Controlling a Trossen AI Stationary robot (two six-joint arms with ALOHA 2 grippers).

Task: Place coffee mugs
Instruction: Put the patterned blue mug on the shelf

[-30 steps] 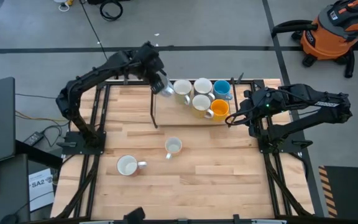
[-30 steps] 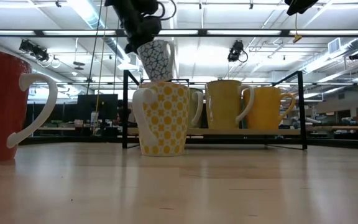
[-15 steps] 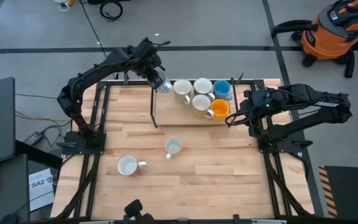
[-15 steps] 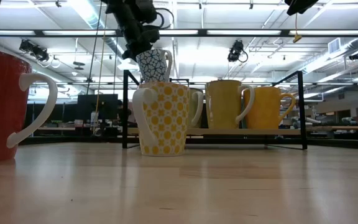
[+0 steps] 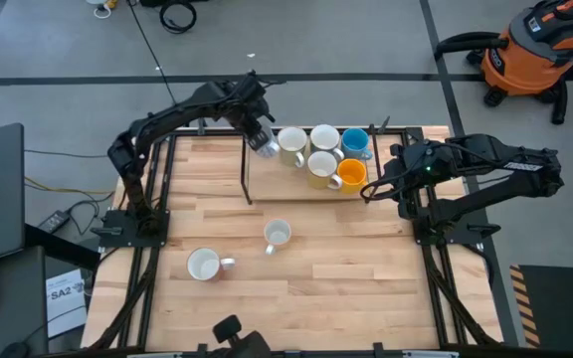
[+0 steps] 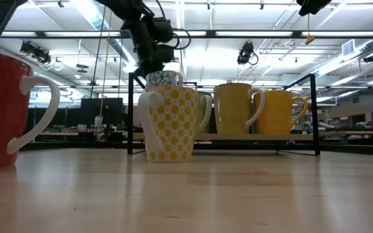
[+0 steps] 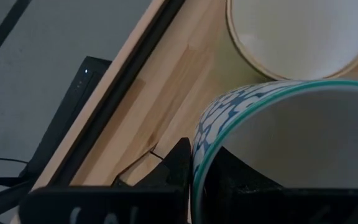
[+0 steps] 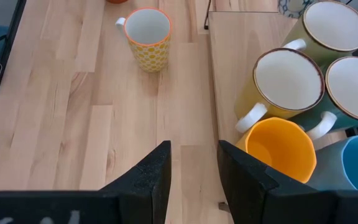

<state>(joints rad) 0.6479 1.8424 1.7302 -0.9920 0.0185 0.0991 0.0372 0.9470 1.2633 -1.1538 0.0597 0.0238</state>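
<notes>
Since the earlier frames the left gripper (image 5: 259,139) has come down and a little toward the mug cluster, so the patterned mug (image 6: 161,79) it carries now sits low, its lower part hidden behind the yellow dotted mug (image 6: 169,123) in the low view. The right arm has not moved.

The surface is a pale butcher-block table (image 5: 366,268) in a black frame, with a raised wooden shelf (image 5: 277,184) on thin black legs along its far edge. Beyond it lies a grey floor with dark seams, an orange shop vacuum (image 5: 535,50) at the far right, and in the low view a hall with strip lights overhead.

The left gripper is clenched on the rim of the patterned mug, one finger inside and one outside, at the shelf's left end just beside a cream mug (image 5: 291,142). The held mug stands nearly upright, mouth up, axis vertical; I cannot tell whether it touches the shelf.

Five mugs crowd the shelf, all mouth up, among them a blue mug (image 5: 355,141) and an orange mug (image 5: 352,174). The yellow dotted mug and a red mug (image 5: 204,265) stand upright on the open table, well apart.

The right gripper (image 5: 374,189) waits beside the orange mug, fingers parted, grasping nothing.
</notes>
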